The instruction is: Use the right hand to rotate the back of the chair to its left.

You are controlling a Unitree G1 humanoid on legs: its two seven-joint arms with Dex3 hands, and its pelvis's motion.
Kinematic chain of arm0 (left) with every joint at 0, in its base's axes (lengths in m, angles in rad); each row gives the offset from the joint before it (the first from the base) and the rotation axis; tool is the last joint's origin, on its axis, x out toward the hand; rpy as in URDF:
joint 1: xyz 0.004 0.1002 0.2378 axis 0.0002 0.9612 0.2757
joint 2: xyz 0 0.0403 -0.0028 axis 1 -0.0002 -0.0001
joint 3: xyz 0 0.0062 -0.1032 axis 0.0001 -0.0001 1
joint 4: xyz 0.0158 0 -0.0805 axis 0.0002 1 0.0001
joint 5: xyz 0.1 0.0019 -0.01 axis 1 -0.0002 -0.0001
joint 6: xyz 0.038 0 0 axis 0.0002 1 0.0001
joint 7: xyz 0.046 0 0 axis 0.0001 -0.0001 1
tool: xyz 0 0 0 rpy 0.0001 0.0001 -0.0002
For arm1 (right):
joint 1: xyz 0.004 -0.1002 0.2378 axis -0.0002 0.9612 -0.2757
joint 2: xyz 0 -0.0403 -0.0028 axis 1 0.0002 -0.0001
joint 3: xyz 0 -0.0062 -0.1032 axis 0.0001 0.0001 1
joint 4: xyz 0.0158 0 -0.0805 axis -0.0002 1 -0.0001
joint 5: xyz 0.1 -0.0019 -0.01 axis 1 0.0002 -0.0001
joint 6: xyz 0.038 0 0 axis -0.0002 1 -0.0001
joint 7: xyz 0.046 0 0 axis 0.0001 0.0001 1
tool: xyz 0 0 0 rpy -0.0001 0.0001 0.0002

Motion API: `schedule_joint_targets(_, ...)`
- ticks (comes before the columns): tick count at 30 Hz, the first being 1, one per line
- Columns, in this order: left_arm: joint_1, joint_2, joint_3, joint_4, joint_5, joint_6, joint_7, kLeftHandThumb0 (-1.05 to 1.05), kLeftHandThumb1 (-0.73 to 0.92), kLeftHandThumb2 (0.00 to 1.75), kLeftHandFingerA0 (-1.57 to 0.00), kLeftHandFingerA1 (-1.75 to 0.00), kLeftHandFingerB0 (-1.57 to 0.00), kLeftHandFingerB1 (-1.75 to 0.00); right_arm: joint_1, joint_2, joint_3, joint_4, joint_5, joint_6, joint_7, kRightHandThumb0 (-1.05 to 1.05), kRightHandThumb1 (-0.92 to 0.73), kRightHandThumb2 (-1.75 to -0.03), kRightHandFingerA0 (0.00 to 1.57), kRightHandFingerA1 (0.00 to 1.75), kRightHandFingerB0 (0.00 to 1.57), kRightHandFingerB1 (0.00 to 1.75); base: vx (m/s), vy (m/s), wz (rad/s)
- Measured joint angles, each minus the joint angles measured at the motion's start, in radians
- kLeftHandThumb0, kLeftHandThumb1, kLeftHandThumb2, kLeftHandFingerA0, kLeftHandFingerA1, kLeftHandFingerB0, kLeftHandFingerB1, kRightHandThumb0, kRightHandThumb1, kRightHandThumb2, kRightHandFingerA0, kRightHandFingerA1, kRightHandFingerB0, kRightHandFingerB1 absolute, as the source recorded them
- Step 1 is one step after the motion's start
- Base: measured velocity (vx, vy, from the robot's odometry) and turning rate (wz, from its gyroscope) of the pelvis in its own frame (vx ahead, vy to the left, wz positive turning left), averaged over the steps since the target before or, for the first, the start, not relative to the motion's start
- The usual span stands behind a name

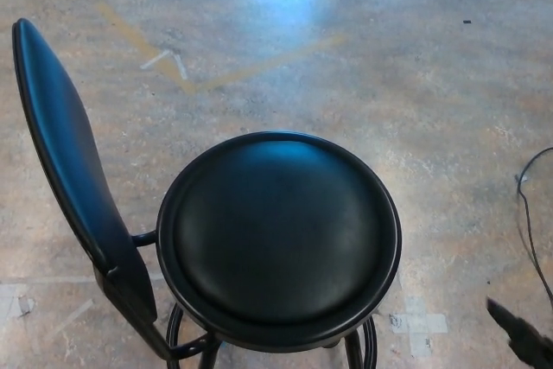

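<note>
Head view: the chair (278,239) stands on the concrete floor (389,66), its round seat in the near centre. Its backrest (65,166) rises at the left, so the turn looks done. Only a tip of the right robot hand (521,340) shows at the near right corner, clear of the seat; whether its fingers are apart or together cannot be told. The left robot hand is out of view. No containers are present.

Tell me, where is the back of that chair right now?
In the head view the chair's backrest stands on the picture's left side, just left of the round black seat, edge-on to the camera and joined to it by a short metal bar.
</note>
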Motion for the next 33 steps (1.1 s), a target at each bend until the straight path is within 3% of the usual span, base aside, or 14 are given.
schedule_joint_targets(1,0.0,0.0,0.0,0.0,0.0,0.0,0.0,-0.72,0.58,0.64,-0.44,-0.44,-0.43,-0.38,-0.012,0.0,-0.007,0.057,0.003,0.003,-0.002,-0.87,-0.64,-1.05,0.08,0.3,0.06,0.22,0.0,0.0,0.0)
schedule_joint_targets(3,0.0,0.0,0.0,0.0,0.0,0.0,-0.001,-0.67,0.65,0.6,-0.43,-0.42,-0.43,-0.37,-0.033,0.001,-0.024,0.15,0.012,0.011,-0.004,-0.87,-0.61,-1.03,0.08,0.29,0.07,0.22,0.0,0.0,0.0)
schedule_joint_targets(4,0.0,0.0,0.0,0.0,0.0,0.0,-0.001,-0.74,0.55,0.93,-0.4,-0.54,-0.34,-0.48,-0.045,0.004,-0.035,0.2,0.018,0.017,-0.004,-0.91,-0.65,-1.04,0.1,0.23,0.1,0.18,0.0,0.0,0.0)
schedule_joint_targets(5,0.0,0.0,0.0,0.0,0.0,0.0,-0.001,-0.74,0.55,0.93,-0.4,-0.54,-0.34,-0.48,-0.053,0.007,-0.046,0.234,0.025,0.021,-0.004,-0.91,-0.65,-1.04,0.1,0.23,0.1,0.18,0.0,0.0,0.0)
schedule_joint_targets(6,0.0,0.0,0.0,0.0,0.0,0.0,-0.002,-0.66,0.64,0.6,-0.46,-0.43,-0.47,-0.38,-0.068,0.013,-0.067,0.292,0.039,0.031,-0.003,-0.93,-0.66,-1.06,0.1,0.17,0.09,0.16,0.0,0.0,0.0)
schedule_joint_targets(13,0.005,-0.001,0.0,0.001,0.0,0.0,-0.002,-0.66,0.65,0.6,-0.45,-0.43,-0.46,-0.38,-0.122,0.049,-0.144,0.485,0.114,0.105,0.022,-0.93,-0.66,-1.07,0.1,0.2,0.09,0.16,0.0,0.0,0.0)
schedule_joint_targets(29,0.006,-0.006,0.013,0.001,-0.003,0.0,-0.01,-0.7,0.59,0.63,-0.43,-0.45,-0.42,-0.39,-0.152,0.057,-0.187,0.507,0.206,0.167,0.086,-0.91,-0.67,-1.06,0.1,0.24,0.09,0.18,0.0,0.0,0.0)
schedule_joint_targets(31,0.006,-0.006,0.014,0.001,-0.003,0.0,-0.01,-0.66,0.66,0.6,-0.44,-0.42,-0.45,-0.37,-0.152,0.057,-0.187,0.506,0.214,0.169,0.09,-0.91,-0.66,-1.06,0.11,0.24,0.1,0.19,0.0,0.0,0.0)
schedule_joint_targets(32,0.006,-0.007,0.013,0.001,-0.003,0.0,-0.01,-0.74,0.57,0.93,-0.39,-0.54,-0.36,-0.49,-0.152,0.057,-0.188,0.506,0.218,0.169,0.092,-0.91,-0.66,-1.05,0.11,0.23,0.1,0.2,0.0,0.0,0.0)
schedule_joint_targets(33,0.007,-0.007,0.013,0.001,-0.003,0.0,-0.01,-0.74,0.57,0.93,-0.39,-0.54,-0.36,-0.49,-0.152,0.057,-0.188,0.506,0.222,0.17,0.094,-0.91,-0.66,-1.05,0.11,0.23,0.1,0.2,0.0,0.0,0.0)
